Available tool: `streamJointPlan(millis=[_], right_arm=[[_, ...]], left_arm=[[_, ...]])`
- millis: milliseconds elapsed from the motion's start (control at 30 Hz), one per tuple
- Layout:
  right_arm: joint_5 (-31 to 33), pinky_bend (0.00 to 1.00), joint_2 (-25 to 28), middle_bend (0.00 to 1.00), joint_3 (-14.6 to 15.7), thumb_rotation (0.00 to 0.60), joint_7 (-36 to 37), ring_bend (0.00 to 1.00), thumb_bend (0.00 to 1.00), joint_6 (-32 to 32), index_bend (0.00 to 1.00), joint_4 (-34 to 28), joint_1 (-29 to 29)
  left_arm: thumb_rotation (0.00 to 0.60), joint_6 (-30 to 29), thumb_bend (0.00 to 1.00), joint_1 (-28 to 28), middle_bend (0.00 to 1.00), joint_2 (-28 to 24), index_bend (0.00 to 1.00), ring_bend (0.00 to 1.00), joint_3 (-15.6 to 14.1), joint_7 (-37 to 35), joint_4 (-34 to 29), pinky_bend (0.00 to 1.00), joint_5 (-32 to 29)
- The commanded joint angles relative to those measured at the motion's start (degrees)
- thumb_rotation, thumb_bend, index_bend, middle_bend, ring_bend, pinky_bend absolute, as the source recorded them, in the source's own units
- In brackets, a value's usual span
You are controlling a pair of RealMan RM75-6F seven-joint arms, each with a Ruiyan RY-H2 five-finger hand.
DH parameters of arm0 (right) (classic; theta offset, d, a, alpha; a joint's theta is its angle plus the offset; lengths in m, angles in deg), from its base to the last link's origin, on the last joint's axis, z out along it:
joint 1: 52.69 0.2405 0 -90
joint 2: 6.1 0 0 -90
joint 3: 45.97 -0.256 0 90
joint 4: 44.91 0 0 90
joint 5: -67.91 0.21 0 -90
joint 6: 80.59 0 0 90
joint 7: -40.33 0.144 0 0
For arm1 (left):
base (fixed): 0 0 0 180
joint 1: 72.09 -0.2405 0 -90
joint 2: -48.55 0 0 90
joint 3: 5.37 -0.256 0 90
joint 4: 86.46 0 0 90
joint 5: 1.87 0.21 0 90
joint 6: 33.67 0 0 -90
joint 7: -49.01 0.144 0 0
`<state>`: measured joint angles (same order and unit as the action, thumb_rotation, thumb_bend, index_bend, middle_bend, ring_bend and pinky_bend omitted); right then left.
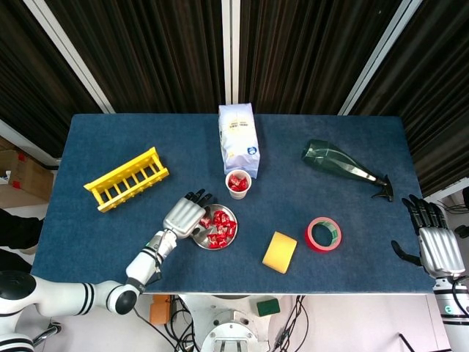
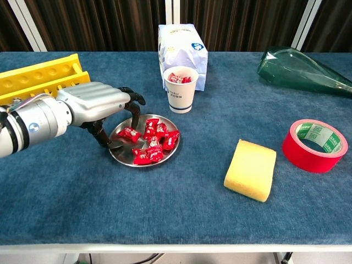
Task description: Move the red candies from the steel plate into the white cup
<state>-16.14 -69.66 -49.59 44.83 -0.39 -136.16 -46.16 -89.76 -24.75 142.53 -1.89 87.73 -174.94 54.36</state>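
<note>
Red candies (image 2: 149,140) lie heaped on the steel plate (image 2: 122,156) beside the white cup (image 2: 181,89), which already holds a few. At the plate's left rim, the left hand (image 2: 96,104) hovers with fingers curled down, gripping nothing. At the table's right edge, the right hand (image 1: 434,242) hovers open-fingered.

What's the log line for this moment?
left hand: over steel plate rim, holding nothing | right hand: idle | white cup: some candies in

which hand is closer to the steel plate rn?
Left. The left hand hangs over the steel plate's left rim; the right hand hovers at the table's far right edge.
</note>
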Motion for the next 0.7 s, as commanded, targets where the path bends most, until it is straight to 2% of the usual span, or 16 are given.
streamJointPlan(millis=[33,467,700], right_arm=[[0.1,0.00,0.0,0.00,0.0,0.600,0.0,0.00,0.29,-0.1,0.00,0.0,0.0],[0.2,0.00,0.0,0.00,0.0,0.600,-0.1,0.00,0.29,-0.3,0.00,-0.1,0.1],[0.2,0.00,0.0,0.00,0.0,0.600,0.0,0.00,0.29,-0.3,0.00,-0.1,0.1]], left_arm=[[0.600,0.1,0.28,0.1,0.09,0.2,0.44,0.03,0.0,0.3,0.3,0.19,-0.2],[0.600,-0.4,0.30,-0.2,0.11,0.6,0.57,0.03,0.4,-0.6,0.2,0.19,0.2],[0.600,-2.5,0.30,0.1,0.12,-2.4,0.58,0.03,2.6,-0.6,-4.2,0.19,1.1]])
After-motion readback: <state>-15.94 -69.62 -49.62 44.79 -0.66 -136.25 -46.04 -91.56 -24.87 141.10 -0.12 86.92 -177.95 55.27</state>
